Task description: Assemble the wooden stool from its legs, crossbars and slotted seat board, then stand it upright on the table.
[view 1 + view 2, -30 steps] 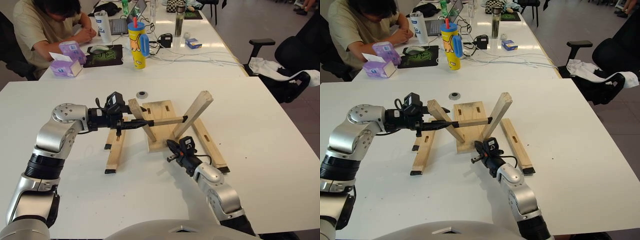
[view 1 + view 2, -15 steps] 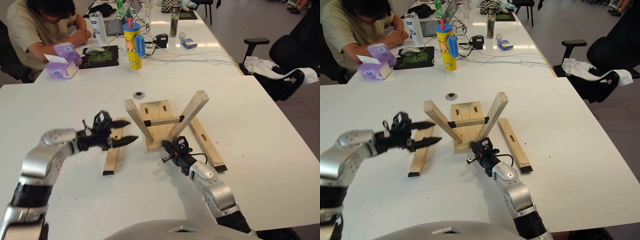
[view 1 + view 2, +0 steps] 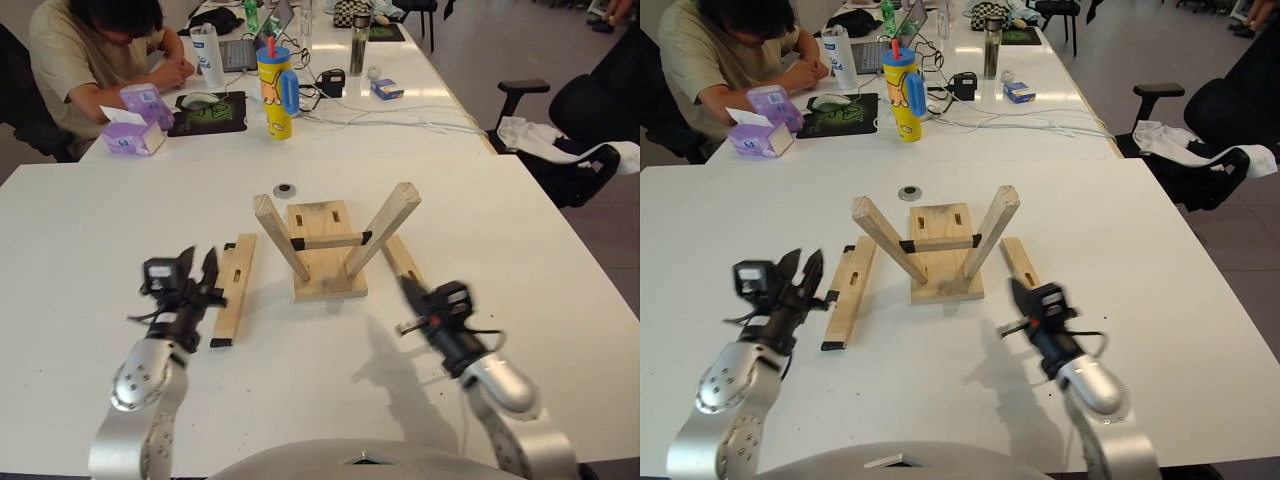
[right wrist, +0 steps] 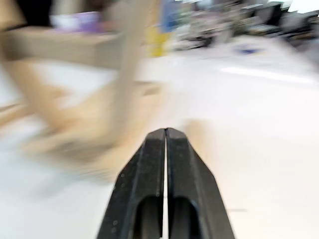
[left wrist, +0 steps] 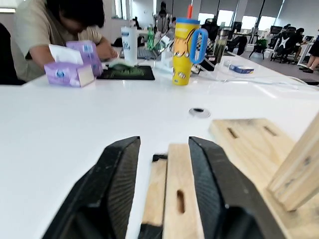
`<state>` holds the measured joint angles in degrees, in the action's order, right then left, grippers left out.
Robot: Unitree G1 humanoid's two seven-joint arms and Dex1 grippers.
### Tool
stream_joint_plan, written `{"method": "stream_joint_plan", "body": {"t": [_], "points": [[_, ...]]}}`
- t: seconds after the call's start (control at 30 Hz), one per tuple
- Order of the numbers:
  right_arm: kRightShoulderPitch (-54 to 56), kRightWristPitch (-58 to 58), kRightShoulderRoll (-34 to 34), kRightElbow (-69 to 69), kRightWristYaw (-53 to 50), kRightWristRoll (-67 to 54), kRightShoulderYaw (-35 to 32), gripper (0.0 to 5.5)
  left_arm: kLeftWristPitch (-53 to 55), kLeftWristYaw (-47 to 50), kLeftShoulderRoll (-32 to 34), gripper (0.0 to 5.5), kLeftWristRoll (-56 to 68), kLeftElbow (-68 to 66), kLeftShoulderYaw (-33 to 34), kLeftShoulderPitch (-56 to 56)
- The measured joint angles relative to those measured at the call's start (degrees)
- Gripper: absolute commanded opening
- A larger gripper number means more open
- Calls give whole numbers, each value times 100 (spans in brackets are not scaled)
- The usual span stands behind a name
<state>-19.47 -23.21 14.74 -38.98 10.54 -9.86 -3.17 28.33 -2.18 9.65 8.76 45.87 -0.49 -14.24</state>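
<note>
The slotted seat board (image 3: 325,268) lies flat mid-table. Two legs (image 3: 278,232) (image 3: 385,225) stand in it, splayed in a V and joined by a crossbar (image 3: 330,240). One loose leg (image 3: 233,290) lies left of the board, another (image 3: 402,258) lies to its right. My left gripper (image 3: 198,268) is open just left of the middle of the left loose leg. In the left wrist view that leg (image 5: 177,199) lies between the spread fingers (image 5: 119,169). My right gripper (image 3: 408,288) is shut and empty, by the near end of the right loose leg.
A round grommet (image 3: 285,189) sits in the table behind the board. The far table holds a yellow cup (image 3: 275,85), tissue boxes (image 3: 135,120), bottles and cables, with a person seated there. An office chair (image 3: 560,130) stands off the right edge.
My left gripper left the crossbar and pulled back toward me, open, to the left loose leg. My right gripper drew back and to the right from the board's front. The stool frame stayed put.
</note>
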Motion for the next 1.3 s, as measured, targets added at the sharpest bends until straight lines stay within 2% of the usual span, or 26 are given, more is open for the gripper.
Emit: {"method": "stream_joint_plan", "body": {"t": [0.07, 0.2, 0.47, 0.5, 0.57, 0.63, 0.8, 0.9, 1.0, 1.07, 1.1, 1.2, 1.3], "points": [[759, -36, -50, 145, -354, 168, -145, 0, -2, 230, -28, 70, -334, -75, -153, 522], [1847, -170, -346, 509, -715, 284, -11, 0, -21, 702, -138, 3, -826, -342, 45, 988], [2355, -437, -558, 875, -1397, 506, -528, 0, -229, 900, -144, 1, -1337, -547, 224, 1011], [2375, -426, -518, 917, -1361, 605, -431, 0, -248, 791, -134, 1, -1328, -607, 128, 1047], [2452, -430, -446, 963, -1009, 679, 217, 0, -247, 347, -74, 1, -1311, -760, -532, 1135], [2459, -443, -453, 964, -608, 749, 1129, 0, -237, 148, -124, 1, -1300, -813, -1031, 1168], [1972, -832, 114, 1230, 219, 995, 2275, 0, 65, 56, 317, 1, -1619, -1434, -732, 1152], [1695, -1022, 101, 1425, 246, 855, 1946, 0, 54, 144, 453, 1, -1665, -1673, -161, 1133], [1758, -1017, -193, 1313, -555, 945, 952, 0, -116, 540, 403, 1, -1721, -1574, 462, 1141], [2170, -1008, -575, 728, -1399, 1009, -31, 0, -275, 927, 170, 1, -1778, -1104, 924, 1205], [2324, -1062, -692, 490, -1597, 1057, -201, 0, -285, 992, 96, 1, -1773, -1034, 1008, 1223], [2461, -1371, -1013, 316, -1836, 1082, -185, 0, -403, 757, 28, 1, -1648, -1087, 801, 1278], [2979, -1375, -1405, 743, -1264, 1005, 1029, 0, -385, 94, -90, 1, -1579, -1351, -394, 1527]]}}
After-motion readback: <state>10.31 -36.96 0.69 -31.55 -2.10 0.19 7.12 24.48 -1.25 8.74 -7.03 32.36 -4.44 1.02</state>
